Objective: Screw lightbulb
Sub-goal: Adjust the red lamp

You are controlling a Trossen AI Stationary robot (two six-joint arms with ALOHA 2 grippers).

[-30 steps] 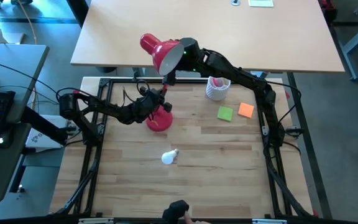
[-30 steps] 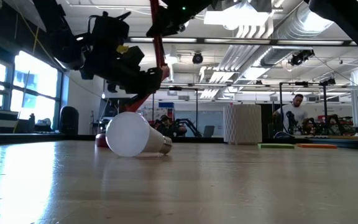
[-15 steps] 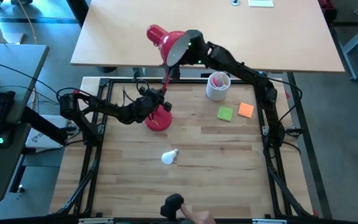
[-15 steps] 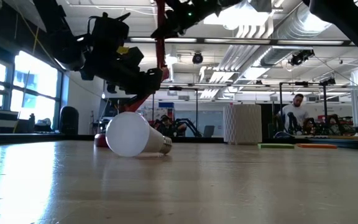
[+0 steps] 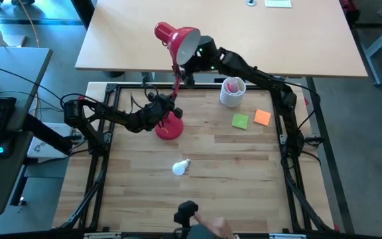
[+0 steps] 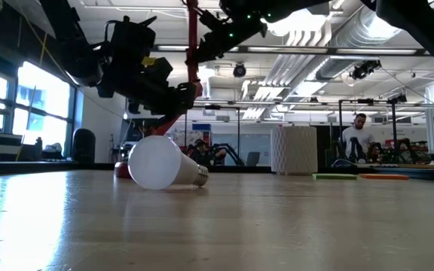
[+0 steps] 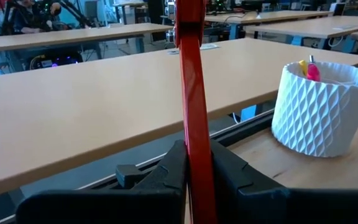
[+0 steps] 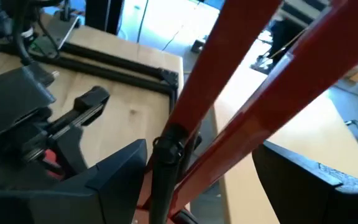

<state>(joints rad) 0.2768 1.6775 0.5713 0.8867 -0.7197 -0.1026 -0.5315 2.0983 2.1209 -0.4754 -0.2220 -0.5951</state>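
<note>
**Two tools on the red lamp, bulb lying alone on the bench**

The lightbulb (image 5: 181,166) lies on its side on the wooden bench (image 5: 231,186), near the middle and toward the front edge. Nothing touches it. In the low view the lightbulb (image 6: 159,163) shows its round white globe on one side and its short grey screw end on the other.

A red desk lamp (image 5: 172,126) stands behind the bulb, with its round foot flat on the bench. Its thin red arm goes up to the red shade (image 5: 178,41), which sits high over the back edge of the bench and is tipped to one side.

The left tool (image 5: 166,106) is low down by the lamp's foot. It is clenched tight on the lamp's red arm (image 7: 192,112); in the left wrist view the two dark fingers (image 7: 229,180) press on the arm from both sides.

The right tool (image 5: 192,56) is up high, right by the shade. Its fingers are spread wide, one on each side of the red lamp arm (image 8: 229,112) where two red bars meet. I cannot tell if they press on it.

A white pen cup (image 5: 231,92) with pens in it stands to the right of the lamp. A green sticky note (image 5: 240,121) and an orange sticky note (image 5: 262,117) lie flat just beside each other, near the cup.

A person (image 6: 355,141) is far off in the room behind the bench.
</note>
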